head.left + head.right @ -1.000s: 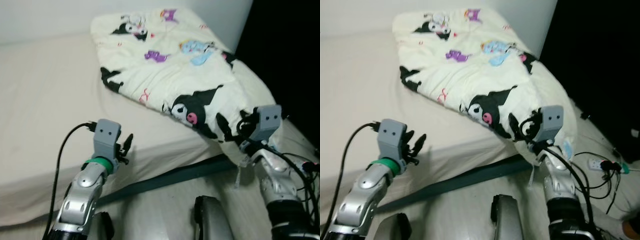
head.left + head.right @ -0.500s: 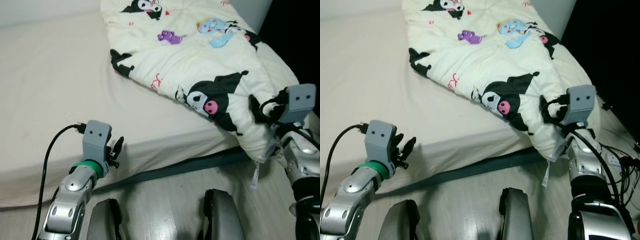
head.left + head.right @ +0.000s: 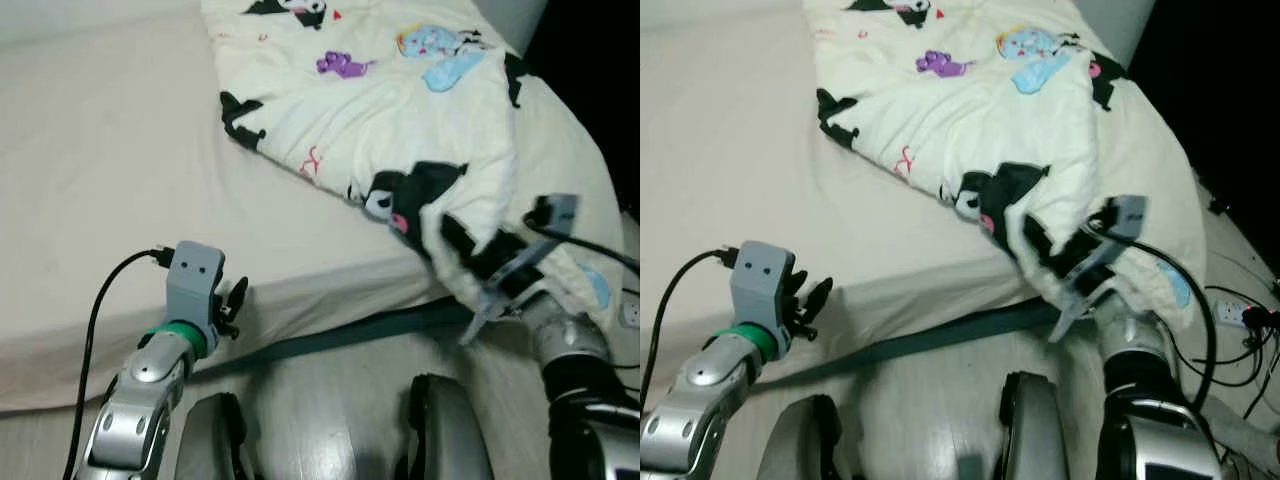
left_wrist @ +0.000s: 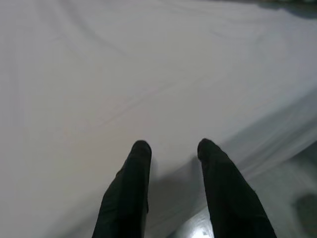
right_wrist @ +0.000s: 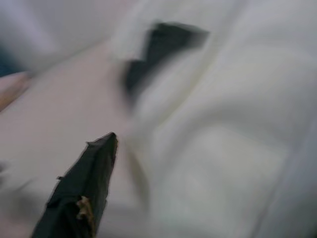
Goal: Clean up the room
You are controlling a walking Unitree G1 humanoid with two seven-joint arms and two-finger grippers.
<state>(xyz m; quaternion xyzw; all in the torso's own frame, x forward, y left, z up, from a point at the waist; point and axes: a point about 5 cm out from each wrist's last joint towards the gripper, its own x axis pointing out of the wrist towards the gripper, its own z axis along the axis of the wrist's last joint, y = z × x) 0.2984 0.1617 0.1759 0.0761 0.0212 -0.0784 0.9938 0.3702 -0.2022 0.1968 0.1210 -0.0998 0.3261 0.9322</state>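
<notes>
Step in hand: we judge that we are tidying the bed, with our right gripper drawing up the hanging corner of the comforter.

Right gripper: it is buried in the cartoon-print fabric at the bed's near right corner. The cloth bunches and folds over it, which suggests a grip, but the fingertips are hidden and the picture is blurred, so we cannot tell how far apart the fingers stand or whether they hold the cloth.

Left gripper: its two black fingers stand a little apart with nothing between them, hovering just at the near edge of the sheet.

Comforter: it lies heaped beyond and to the left of our right gripper, covering the right part of the bed, with one edge spilling over the bedside beside that gripper. It is well apart from our left gripper.

Next move: in our judgement, the corner needs carrying up and across the bare sheet, towards our left gripper's side, so the cover spreads flat. The left gripper would have to reach well over to take a second corner.

Eye views: they give us the whole layout, both arms, the grey bed frame below the mattress and a power strip on the floor by our right arm.

Left wrist view: it shows the gap between the fingers plainly, and smooth sheet ahead.

Right wrist view: one dark finger against blurred cream cloth with a black patch, very close.
</notes>
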